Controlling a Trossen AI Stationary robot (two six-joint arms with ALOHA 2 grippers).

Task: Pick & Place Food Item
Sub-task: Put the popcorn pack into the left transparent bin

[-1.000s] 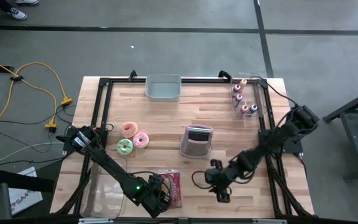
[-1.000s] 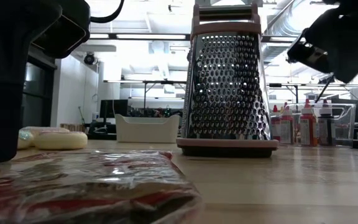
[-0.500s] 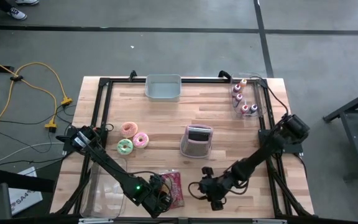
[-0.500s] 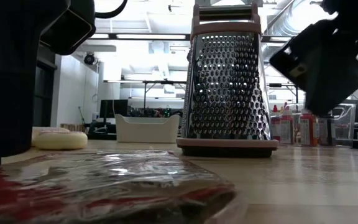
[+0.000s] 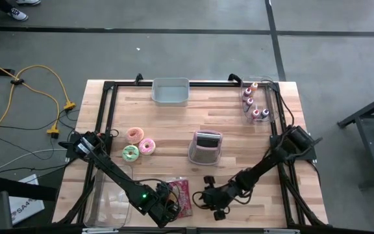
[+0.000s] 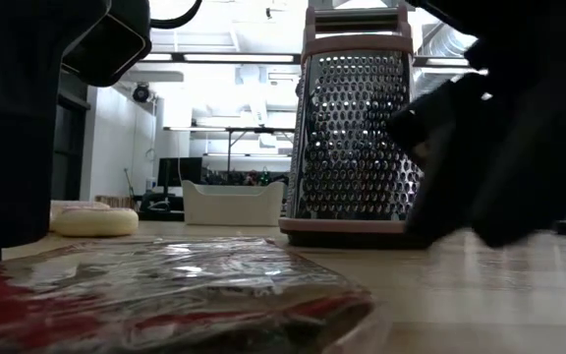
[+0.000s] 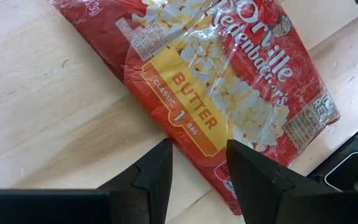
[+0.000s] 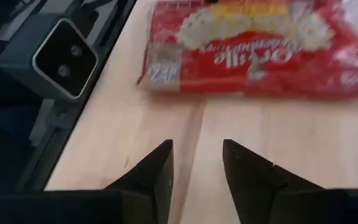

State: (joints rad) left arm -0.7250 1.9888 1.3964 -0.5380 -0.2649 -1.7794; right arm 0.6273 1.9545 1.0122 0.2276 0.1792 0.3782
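Since the popcorn bag (image 7: 229, 99) lies flat at 6 o'clock on the surface (image 5: 174, 123), probably light, crinkly, slippery film over soft contents; best pinched at a short sealed edge. Left pincer (image 7: 197, 171) spread just above it; right pincer (image 8: 196, 163) spread nearby, nothing held

Wooden table (image 5: 232, 107): popcorn bag (image 5: 182, 195), grater (image 5: 205, 147), donuts (image 5: 138, 143), bin (image 5: 171, 91).
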